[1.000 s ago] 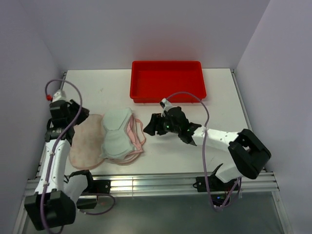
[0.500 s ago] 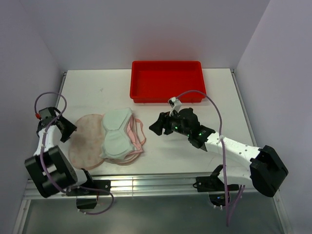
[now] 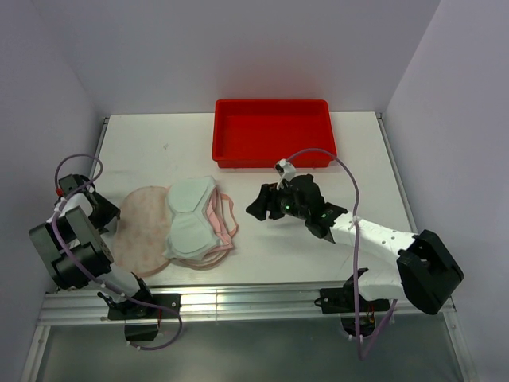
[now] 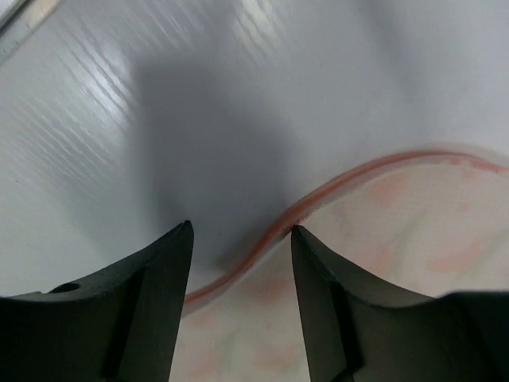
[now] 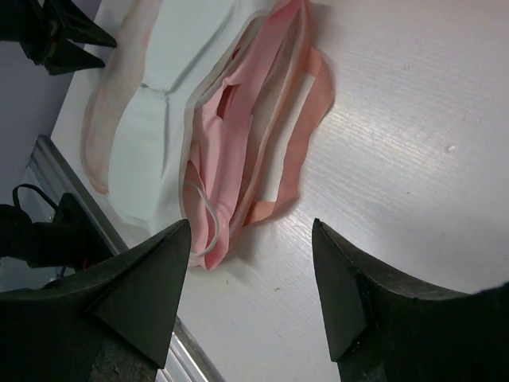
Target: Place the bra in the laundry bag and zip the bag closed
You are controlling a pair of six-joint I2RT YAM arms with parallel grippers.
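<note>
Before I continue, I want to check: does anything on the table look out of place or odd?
Only the bra: it lies in the right half of the open laundry bag, but its pink straps trail onto the table. Nothing looks spilled or damaged.

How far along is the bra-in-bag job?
Done: the bra is placed in the open bag. Its straps lie on the table, and the bag's flap is not yet folded over. In hand: nothing; the left gripper is open over the bag's pink edge, the right gripper open beside the straps. Left: fold the flap over the bra, zip shut.
</note>
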